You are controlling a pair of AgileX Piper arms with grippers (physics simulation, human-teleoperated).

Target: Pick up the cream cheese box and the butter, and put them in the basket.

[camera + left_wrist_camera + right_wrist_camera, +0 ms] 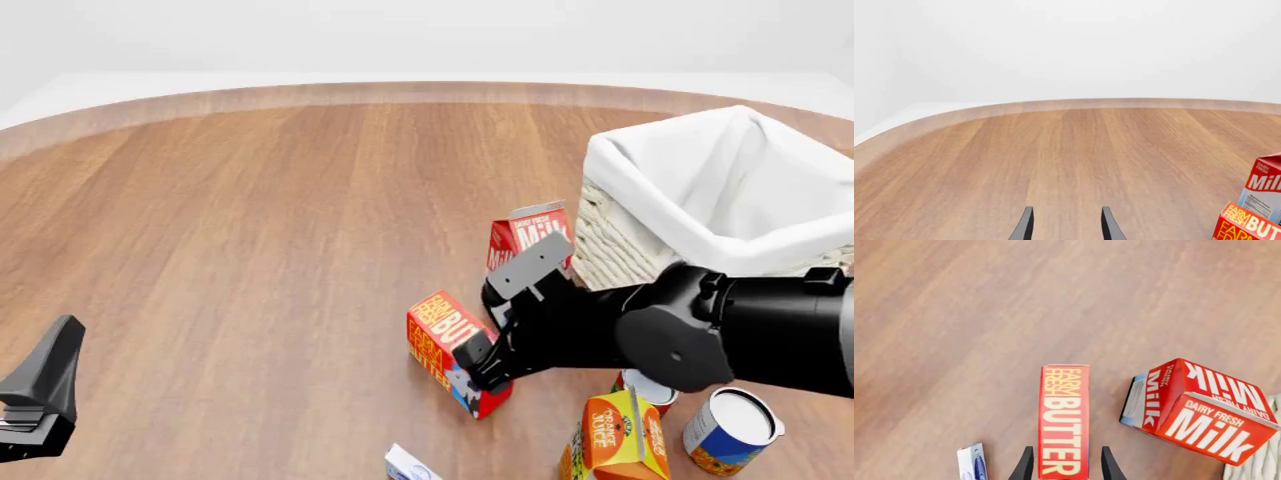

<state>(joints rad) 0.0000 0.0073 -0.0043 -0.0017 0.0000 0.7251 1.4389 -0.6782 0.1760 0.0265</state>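
R fingers (1063,465) astride butter (1063,427), milk carton (1201,410) beside

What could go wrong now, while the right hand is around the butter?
1. The right hand straddles only the near end of the butter, so the long box may tilt or slip when lifted.
2. The milk carton stands between the butter and the basket; a low carry could knock it.

Wooden table (240,230): basket (641,235), cartons, cans, butter (438,335) perhaps resting.
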